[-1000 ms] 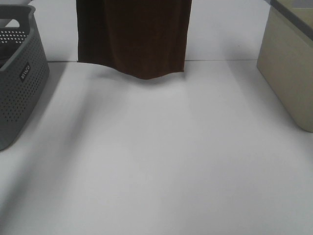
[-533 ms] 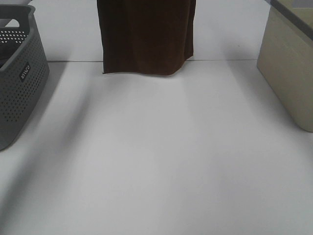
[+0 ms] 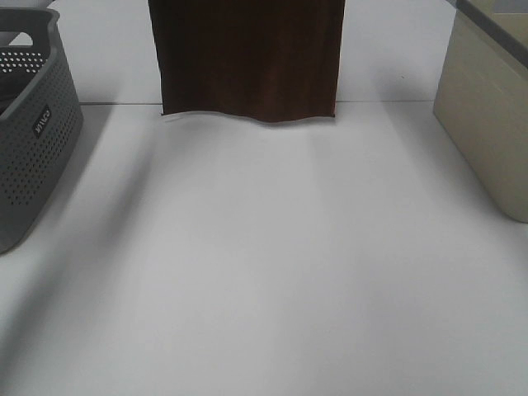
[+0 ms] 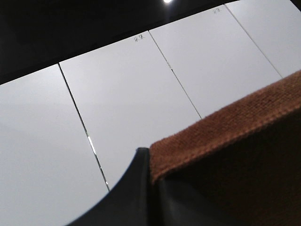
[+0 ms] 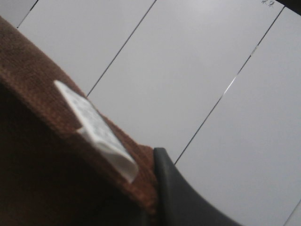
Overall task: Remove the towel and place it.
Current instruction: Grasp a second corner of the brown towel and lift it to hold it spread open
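Hanging vertical, towel (image 3: 247, 58) with hem down toward table (image 3: 264, 272).

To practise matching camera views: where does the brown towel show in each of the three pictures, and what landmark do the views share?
Exterior high: the towel hangs at top centre, lower edge near the table's far edge.
Left wrist: close up, its hem beside a dark finger.
Right wrist: close up, with its white tag.
Shared landmark: pale seamed panels behind it in both wrist views only.
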Controlling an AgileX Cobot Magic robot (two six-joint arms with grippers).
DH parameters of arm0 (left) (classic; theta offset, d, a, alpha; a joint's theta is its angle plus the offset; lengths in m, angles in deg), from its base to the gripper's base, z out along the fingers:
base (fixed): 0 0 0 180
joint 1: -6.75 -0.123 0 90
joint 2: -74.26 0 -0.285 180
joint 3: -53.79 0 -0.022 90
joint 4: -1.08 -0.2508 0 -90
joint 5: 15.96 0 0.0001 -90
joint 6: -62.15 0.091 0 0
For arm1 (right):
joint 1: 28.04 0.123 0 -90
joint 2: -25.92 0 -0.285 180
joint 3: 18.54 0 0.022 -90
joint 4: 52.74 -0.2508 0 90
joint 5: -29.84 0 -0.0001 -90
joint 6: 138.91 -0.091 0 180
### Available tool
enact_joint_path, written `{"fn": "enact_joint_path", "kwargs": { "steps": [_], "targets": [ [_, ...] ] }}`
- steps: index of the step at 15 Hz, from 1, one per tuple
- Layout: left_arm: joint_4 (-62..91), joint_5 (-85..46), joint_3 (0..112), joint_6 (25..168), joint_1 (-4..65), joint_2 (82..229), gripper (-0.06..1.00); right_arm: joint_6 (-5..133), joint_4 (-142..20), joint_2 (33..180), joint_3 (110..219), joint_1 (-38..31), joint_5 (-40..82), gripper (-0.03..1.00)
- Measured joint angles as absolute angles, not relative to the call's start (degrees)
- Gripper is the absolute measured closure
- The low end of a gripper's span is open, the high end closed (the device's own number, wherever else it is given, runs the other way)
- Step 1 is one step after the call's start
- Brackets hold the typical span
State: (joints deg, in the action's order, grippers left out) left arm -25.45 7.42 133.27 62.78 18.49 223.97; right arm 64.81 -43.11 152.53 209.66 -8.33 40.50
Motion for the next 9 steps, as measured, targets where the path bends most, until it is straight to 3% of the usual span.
{"fn": "enact_joint_path", "kwargs": {
  "steps": [6,9],
  "targets": [
    [-25.45,6.27,133.27,61.12,18.49,224.6,0.94,64.81,-43.11,152.59,209.66,-8.33,36.09,0.96],
    [-30.38,3.18,133.27,50.75,18.49,224.6,0.94,64.81,-43.11,152.59,209.66,-8.33,32.13,0.96]
  ]
}}
